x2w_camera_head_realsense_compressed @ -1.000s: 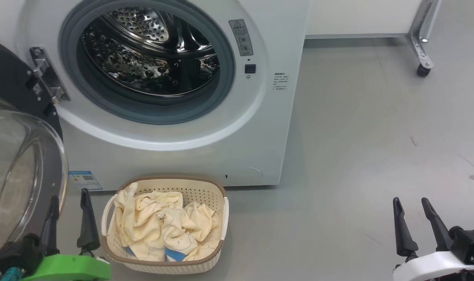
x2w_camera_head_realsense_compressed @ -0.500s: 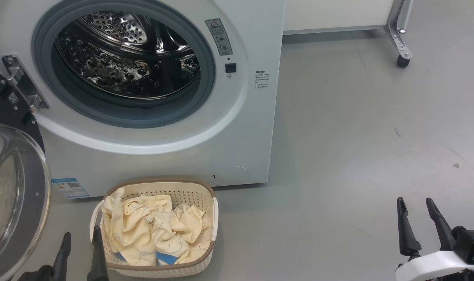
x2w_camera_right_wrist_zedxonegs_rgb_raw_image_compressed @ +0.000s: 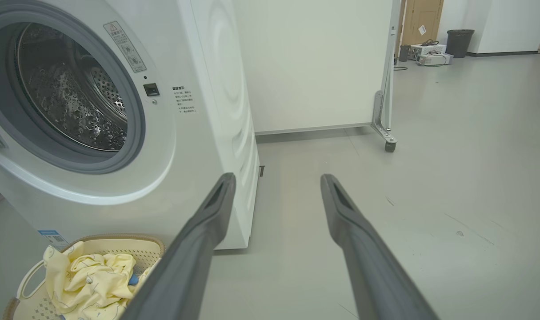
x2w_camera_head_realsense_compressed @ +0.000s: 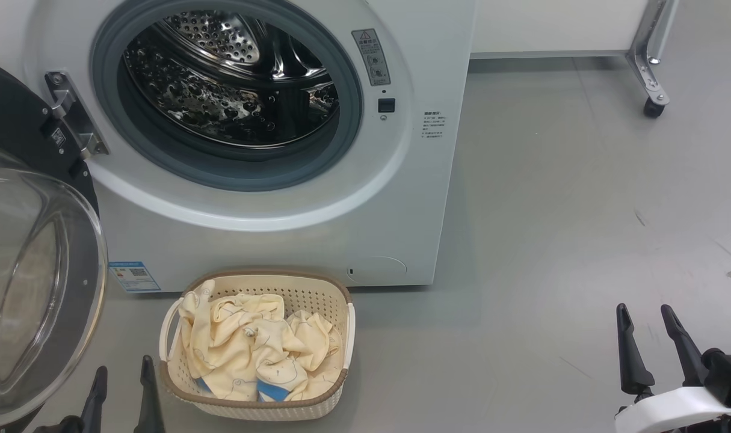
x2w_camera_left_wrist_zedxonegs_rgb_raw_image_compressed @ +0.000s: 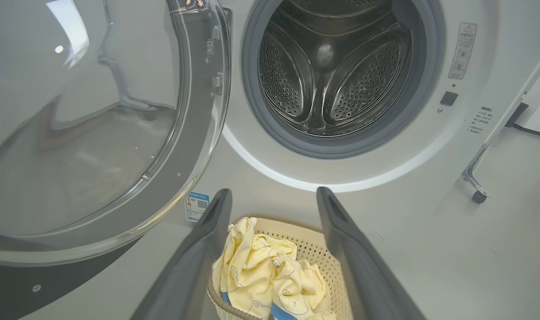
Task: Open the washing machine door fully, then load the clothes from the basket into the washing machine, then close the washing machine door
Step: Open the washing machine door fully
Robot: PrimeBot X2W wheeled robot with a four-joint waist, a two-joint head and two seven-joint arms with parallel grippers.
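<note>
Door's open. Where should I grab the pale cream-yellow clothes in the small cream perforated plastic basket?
Grip the clothes at the raised crumpled fold mid-pile, coming down from above: the basket walls them in on every side, leaving just the top open.

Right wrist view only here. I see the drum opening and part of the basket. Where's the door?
Observer: Door stands wide open on the machine's left, glass bowl bulging toward the robot.
Operator: Left gripper?
Observer: Left gripper is open and holds nothing, low and just left of the basket.
Operator: Anything in the drum?
Observer: Left wrist view looks straight into the drum: bare steel, no clothes in it yet.
</note>
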